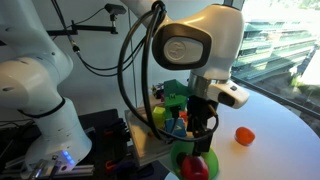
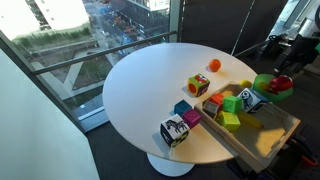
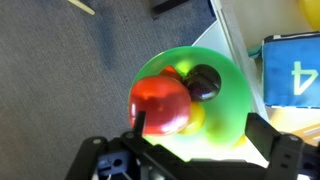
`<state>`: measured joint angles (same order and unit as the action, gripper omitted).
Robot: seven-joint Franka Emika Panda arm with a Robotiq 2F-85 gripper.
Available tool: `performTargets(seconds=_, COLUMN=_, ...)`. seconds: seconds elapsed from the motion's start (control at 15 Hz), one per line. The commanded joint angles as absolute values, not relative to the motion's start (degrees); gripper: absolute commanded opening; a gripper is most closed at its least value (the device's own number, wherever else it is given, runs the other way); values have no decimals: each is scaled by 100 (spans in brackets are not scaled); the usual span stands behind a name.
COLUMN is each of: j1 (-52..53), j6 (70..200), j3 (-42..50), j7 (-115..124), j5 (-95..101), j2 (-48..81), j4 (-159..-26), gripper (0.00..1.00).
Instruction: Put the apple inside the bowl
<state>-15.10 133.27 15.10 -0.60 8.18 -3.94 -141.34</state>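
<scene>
The red apple [image 3: 160, 103] lies inside the green bowl [image 3: 225, 110], at its left side, beside a dark purple fruit [image 3: 204, 82] and a yellow piece. My gripper [image 3: 200, 135] is open just above the bowl, its fingers spread to either side of the apple. In both exterior views the gripper [image 1: 203, 140] [image 2: 285, 72] hangs over the bowl [image 1: 184, 160] [image 2: 264, 82], which sits at the table's edge by the tray, with the apple [image 1: 198, 168] [image 2: 281, 87] showing in it.
An orange-red ball [image 1: 244, 136] [image 2: 213, 65] lies on the round white table [image 2: 140, 90]. A wooden tray [image 2: 265, 135] holds green blocks. Several coloured cubes, including a black-and-white one [image 2: 174, 131], stand near it. A blue block marked 4 [image 3: 295, 70] lies beside the bowl.
</scene>
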Motion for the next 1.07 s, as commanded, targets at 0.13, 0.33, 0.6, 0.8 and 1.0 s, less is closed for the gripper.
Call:
performTargets(seconds=0.13, j1=-1464, j6=12787, j3=1533, j7=-1113, j5=568, j2=-1056, j4=-14342, gripper=100)
performTargets(seconds=0.33, j1=-1459, j6=12546, j3=1497, j7=-1203, j5=684, j2=-1454, j4=-14546, gripper=100)
performTargets(seconds=0.6, j1=-1464, j6=12357, j3=1398, j7=-997, j5=797, j2=-2034, j4=-14894, gripper=100)
performTargets(seconds=0.8, j1=-1480, j6=12268, j3=1256, j7=-786, j5=906, j2=-2451, j4=-15180, gripper=100)
performTargets(seconds=1.0, j1=-1542, j6=12261, j3=1065, j7=-467, j5=1108, j2=-2918, j4=-15461, gripper=100)
